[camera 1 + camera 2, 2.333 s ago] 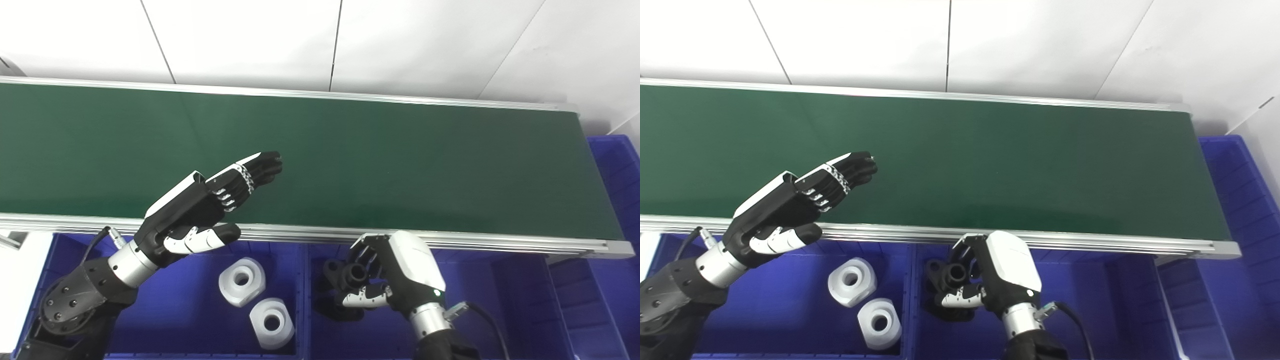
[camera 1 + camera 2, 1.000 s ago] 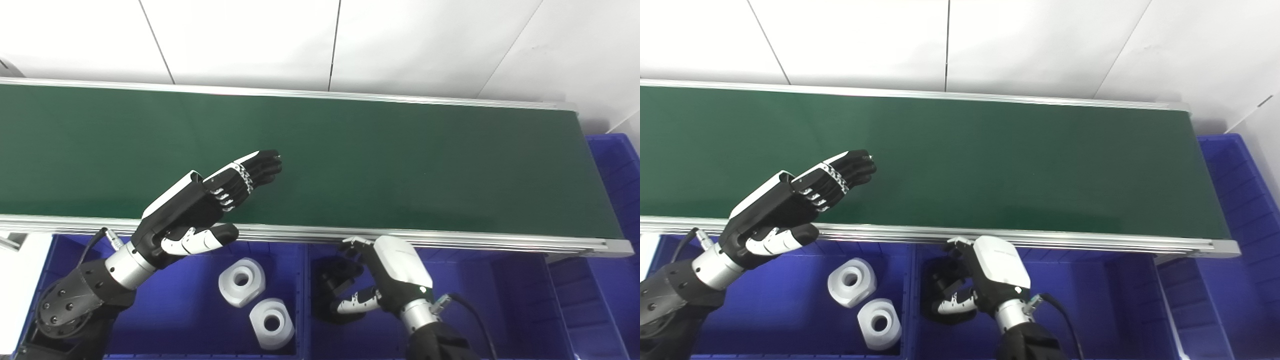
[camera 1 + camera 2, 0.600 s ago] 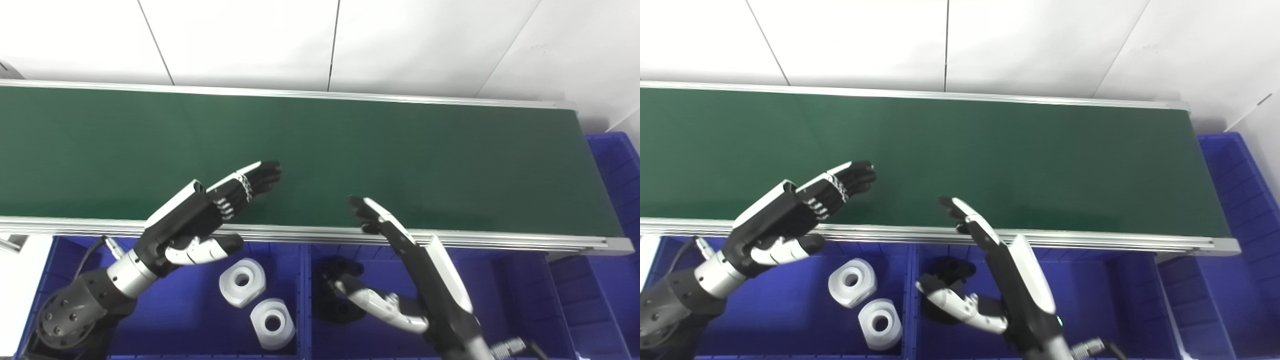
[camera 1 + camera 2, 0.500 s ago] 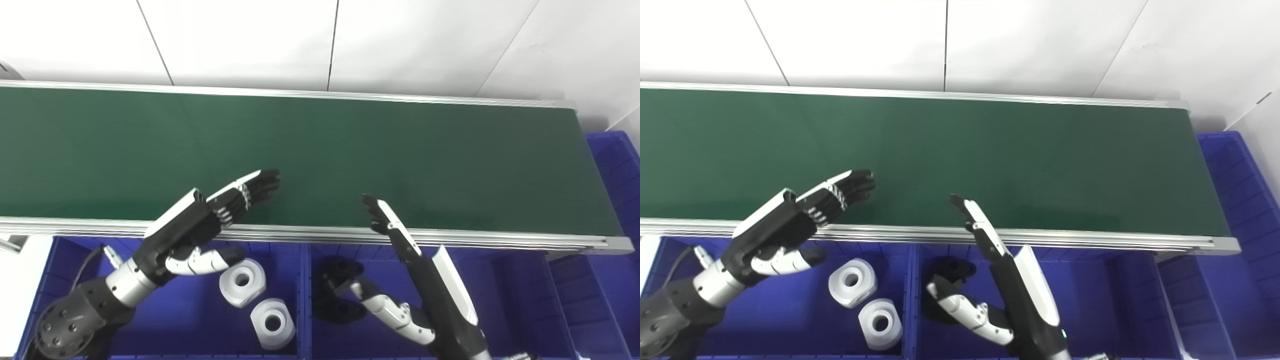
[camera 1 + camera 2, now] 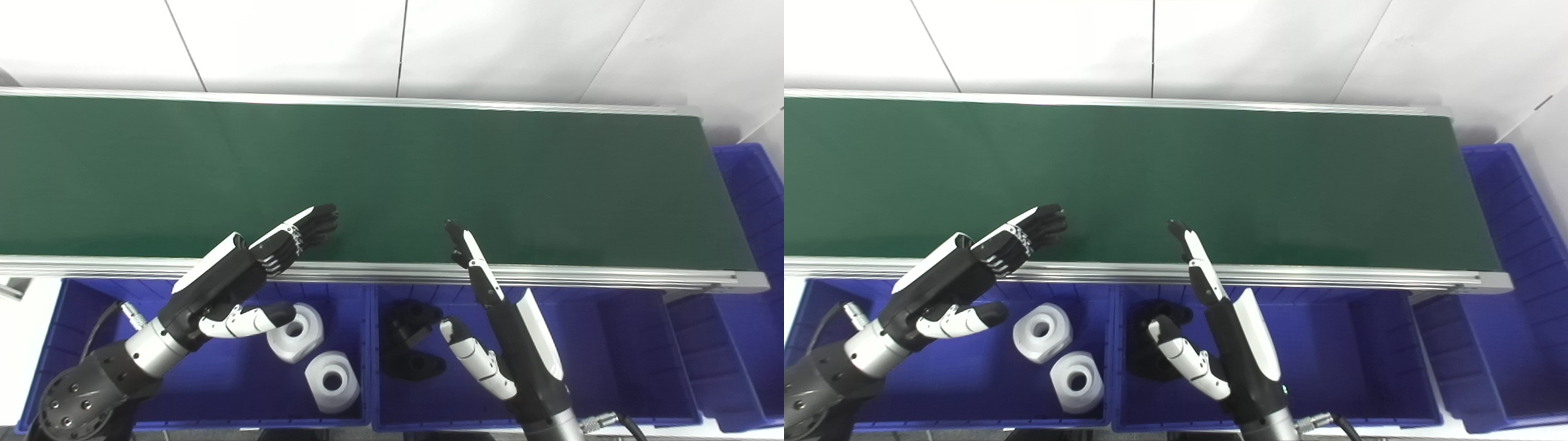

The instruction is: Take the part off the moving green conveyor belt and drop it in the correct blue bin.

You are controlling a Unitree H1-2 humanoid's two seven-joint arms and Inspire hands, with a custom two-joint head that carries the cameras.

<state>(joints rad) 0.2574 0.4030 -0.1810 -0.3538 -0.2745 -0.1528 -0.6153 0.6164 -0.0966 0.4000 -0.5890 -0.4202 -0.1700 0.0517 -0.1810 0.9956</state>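
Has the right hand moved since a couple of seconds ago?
Yes. The right hand has let go of the black part, which lies in the middle blue bin, and risen, open, with fingertips over the green conveyor belt.

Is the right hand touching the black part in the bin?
Apart. In the left eye view the right hand is open, and blue floor shows between its thumb and the black part.

The black parts (image 5: 411, 343) lie in the middle blue bin (image 5: 588, 343). The green belt (image 5: 392, 177) stretches at twelve o'clock.
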